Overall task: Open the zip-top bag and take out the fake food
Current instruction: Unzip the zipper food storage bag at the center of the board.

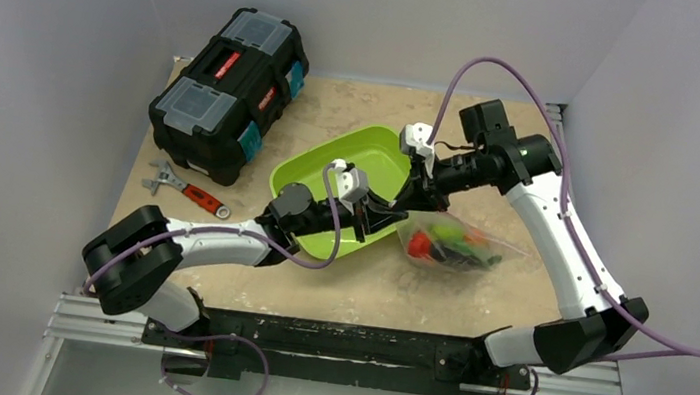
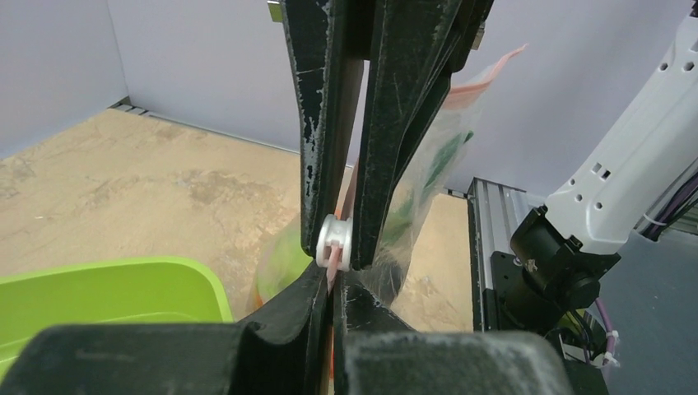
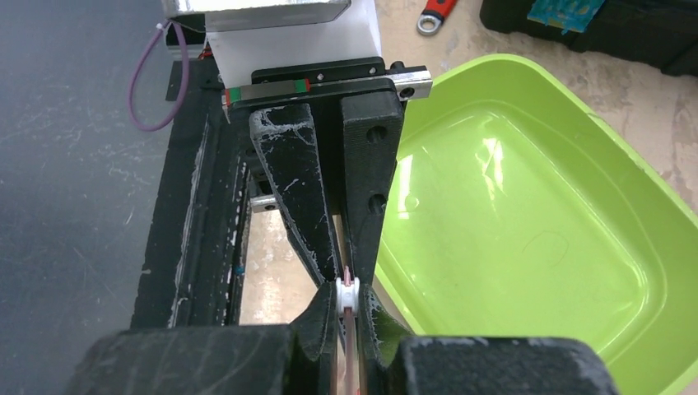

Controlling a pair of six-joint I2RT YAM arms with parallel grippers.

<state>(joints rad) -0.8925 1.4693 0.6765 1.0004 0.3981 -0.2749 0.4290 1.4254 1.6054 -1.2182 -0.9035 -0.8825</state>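
**At the zip strip: jam or slip risk**

Left tool (image 2: 332, 284) is clamped on the pink strip (image 2: 481, 78) at the white slider (image 2: 335, 243). Right tool (image 3: 349, 317) is pinched on the same strip, tip to tip with the left. Below them the zip-top bag (image 1: 467, 240) sags with the fake food (image 1: 436, 240) inside, its loaded end seemingly on the bench (image 1: 475, 294) beside the green tray (image 1: 356, 153). A pull off-line could jam the slider. The thin film could also slip out, dropping the bag unopened.

Tan table (image 1: 365, 290) bears toolbox (image 1: 228, 92), wrench (image 1: 191, 190), green tray (image 1: 362, 151) and zip-top bag (image 1: 456, 243).
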